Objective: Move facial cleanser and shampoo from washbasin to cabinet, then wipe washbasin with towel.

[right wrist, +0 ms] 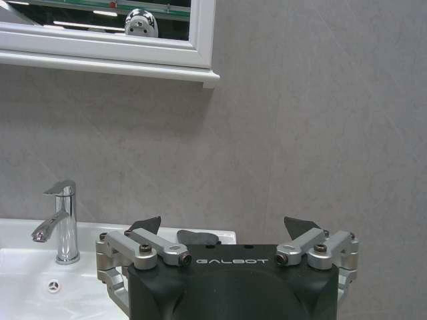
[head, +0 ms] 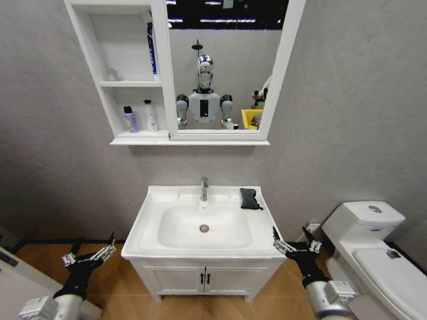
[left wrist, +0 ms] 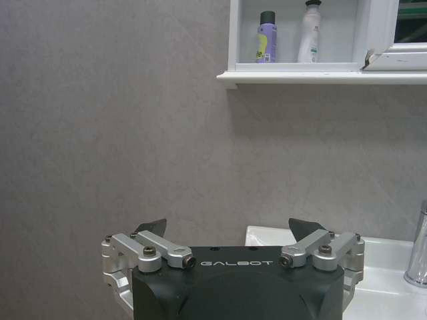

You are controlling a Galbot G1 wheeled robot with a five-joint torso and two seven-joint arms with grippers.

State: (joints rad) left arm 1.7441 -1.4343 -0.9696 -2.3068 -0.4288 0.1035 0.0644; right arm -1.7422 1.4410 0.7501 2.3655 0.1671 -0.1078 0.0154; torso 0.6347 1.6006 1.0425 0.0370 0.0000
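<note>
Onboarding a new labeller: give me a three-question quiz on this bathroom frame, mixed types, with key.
1. True or false: the towel lies in the oval bowl of the washbasin.
2. Multiple choice: the two bottles stand (A) beside the tap, (B) in the bottom niche of the cabinet, (C) on the toilet.
3. Fill in: the left gripper and the right gripper both are held level above basin height, at its sides, fingers ____.

Key: 1 false, it lies on the back right corner of the rim; 2 B; 3 open.
</note>
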